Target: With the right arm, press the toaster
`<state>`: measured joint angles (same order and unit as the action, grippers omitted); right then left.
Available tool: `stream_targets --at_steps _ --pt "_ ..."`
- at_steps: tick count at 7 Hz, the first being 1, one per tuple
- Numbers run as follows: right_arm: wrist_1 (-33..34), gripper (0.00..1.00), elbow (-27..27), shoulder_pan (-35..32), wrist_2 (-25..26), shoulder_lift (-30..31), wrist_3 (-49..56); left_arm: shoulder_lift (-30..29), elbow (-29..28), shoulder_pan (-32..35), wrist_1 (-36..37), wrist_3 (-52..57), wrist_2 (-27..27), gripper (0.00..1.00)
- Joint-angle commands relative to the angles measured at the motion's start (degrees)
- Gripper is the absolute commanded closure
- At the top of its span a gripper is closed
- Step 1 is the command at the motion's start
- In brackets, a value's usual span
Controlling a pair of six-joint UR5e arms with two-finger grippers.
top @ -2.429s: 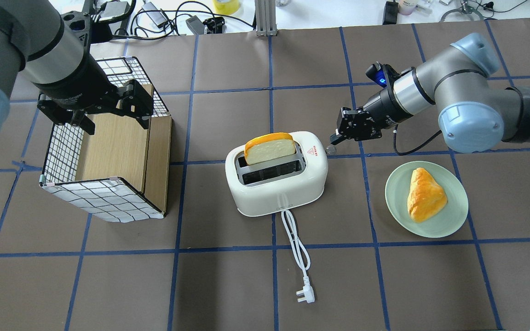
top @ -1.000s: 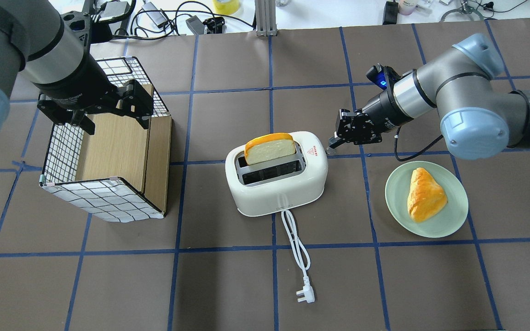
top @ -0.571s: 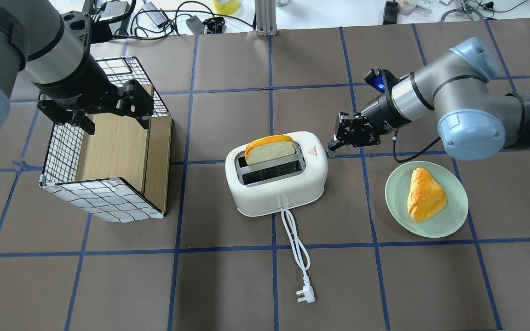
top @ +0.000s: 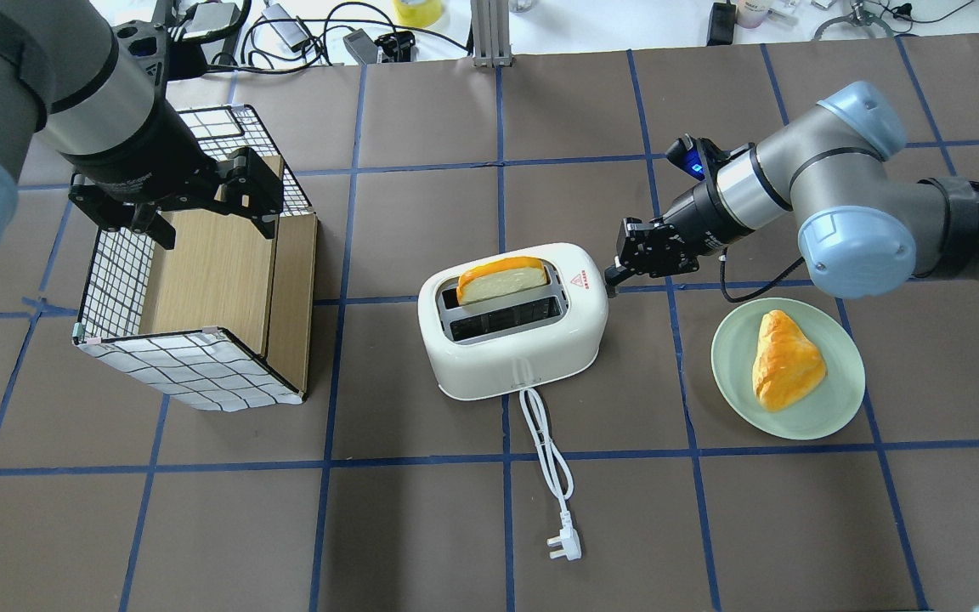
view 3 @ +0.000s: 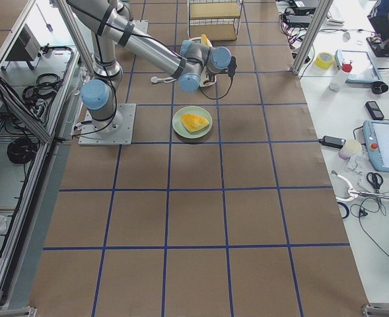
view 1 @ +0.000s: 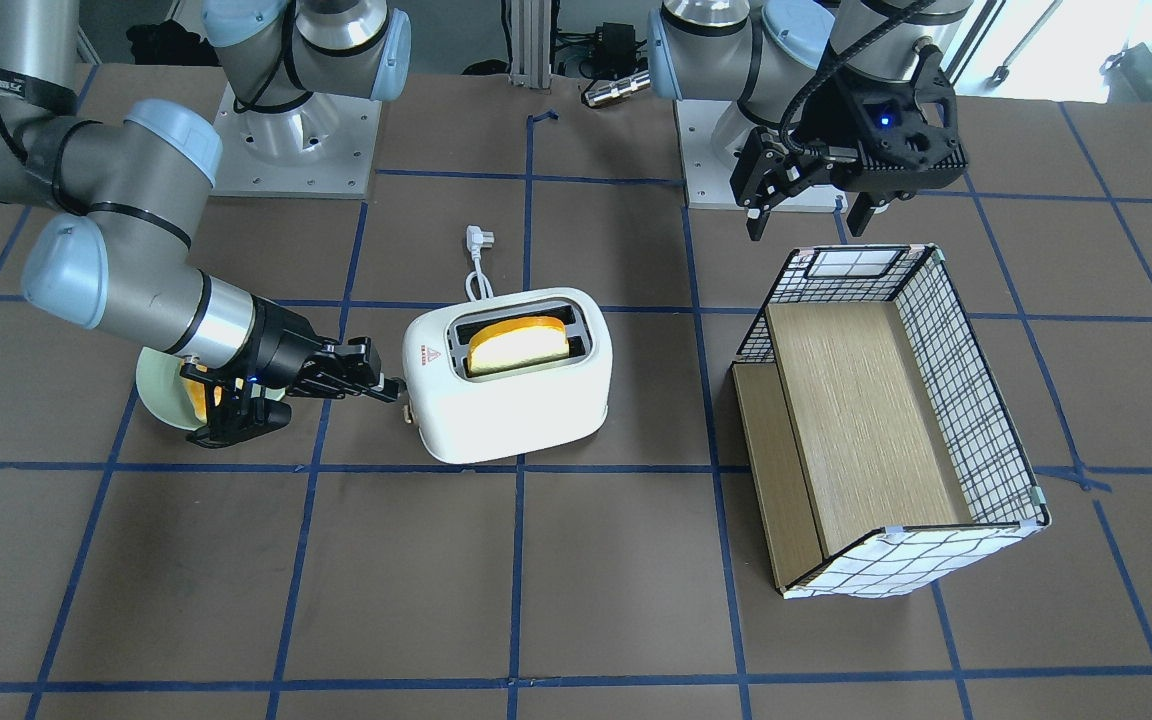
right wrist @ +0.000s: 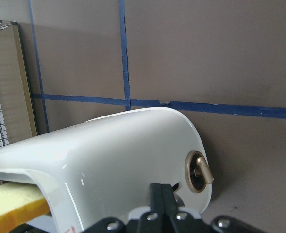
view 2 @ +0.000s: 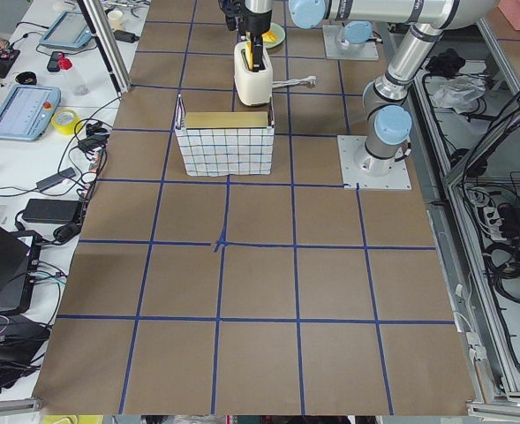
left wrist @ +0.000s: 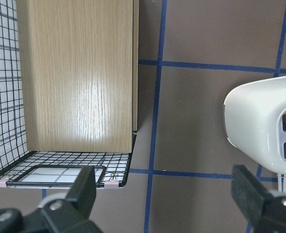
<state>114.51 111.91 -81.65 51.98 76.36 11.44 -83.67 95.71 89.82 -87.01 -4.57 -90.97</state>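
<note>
The white toaster (top: 515, 340) stands mid-table with a yellow-crusted bread slice (top: 502, 279) sitting low in its far slot. It also shows in the front view (view 1: 511, 400). My right gripper (top: 613, 280) is shut and its tips touch the toaster's right end, seen also from the front (view 1: 391, 388). In the right wrist view the closed fingertips (right wrist: 162, 194) rest against the toaster's end (right wrist: 118, 155), just beside the round knob (right wrist: 198, 172). My left gripper (top: 213, 223) is open and empty, above the wire basket.
A wire basket with a wooden board (top: 200, 272) stands at the left. A green plate (top: 838, 408) with a pastry (top: 783, 361) lies right of the toaster. The white cord and plug (top: 564, 548) trail toward the near edge.
My right gripper has moved down against the toaster's end. The bread slice has sunk lower into the slot. The left arm has not moved.
</note>
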Motion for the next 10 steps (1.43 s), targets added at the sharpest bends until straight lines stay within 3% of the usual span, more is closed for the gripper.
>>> stream_targets --at_steps 1,7,10 --pt "0.36 1.00 0.41 0.00 0.05 -0.16 0.08 0.00 0.00 0.00 0.00 0.00 0.00 0.00" --pt "-0.16 1.00 -1.77 0.00 0.84 2.64 -6.67 0.00 0.00 0.00 0.00 0.00 0.00 0.00" --pt "-1.04 1.00 -3.27 -0.17 3.55 5.19 -9.32 0.00 0.00 0.00 0.00 0.00 0.00 0.00"
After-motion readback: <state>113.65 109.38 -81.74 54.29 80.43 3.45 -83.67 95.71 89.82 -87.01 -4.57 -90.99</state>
